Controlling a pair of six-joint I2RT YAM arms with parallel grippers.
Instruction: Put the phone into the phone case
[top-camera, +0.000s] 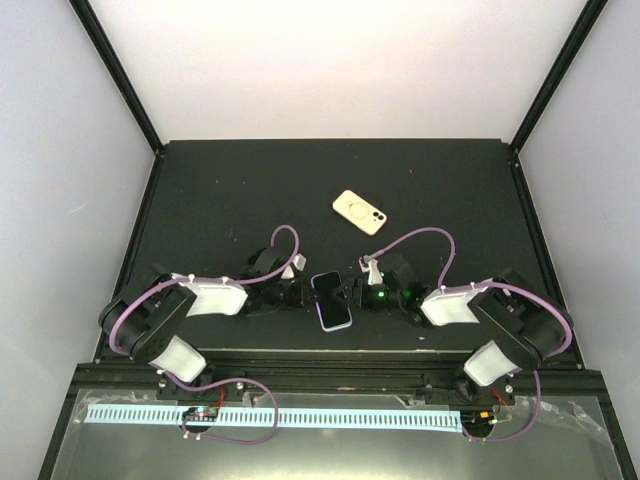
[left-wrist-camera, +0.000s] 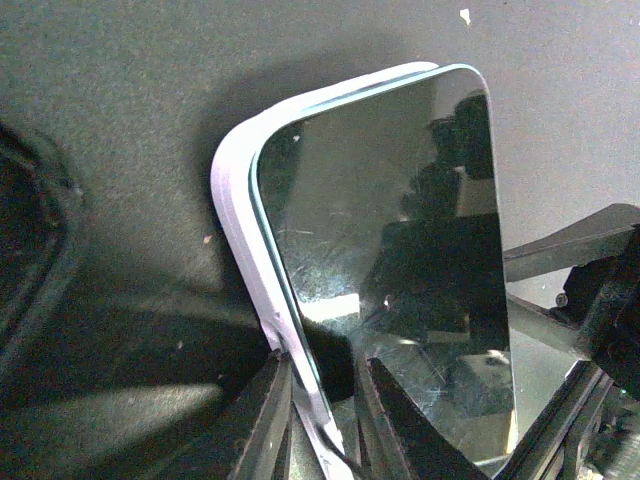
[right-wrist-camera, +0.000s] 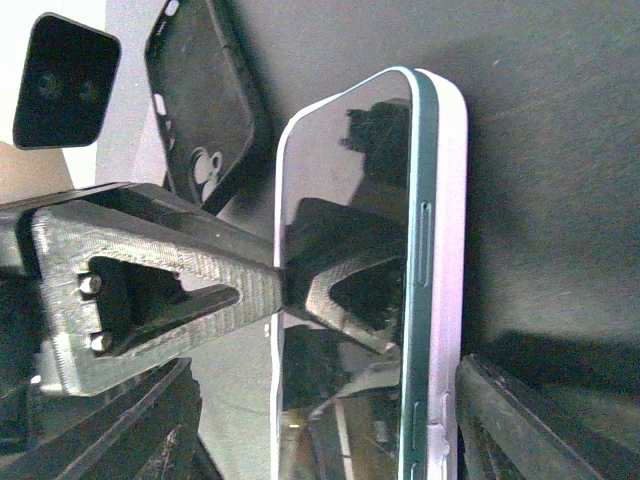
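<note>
Dark-glass, lilac-rimmed phone lies between pincers. Left pincer, at phone's 9 o'clock, narrowed astride its edge; grip unclear. Right pincer, 3 o'clock, spread wide, straddling phone. Cream plastic phone case at 1 o'clock, well apart.

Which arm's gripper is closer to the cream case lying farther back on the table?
Right. The right gripper is almost straight in front of the cream case, on its near side; the left gripper is farther, off to the near left, across the phone.
</note>
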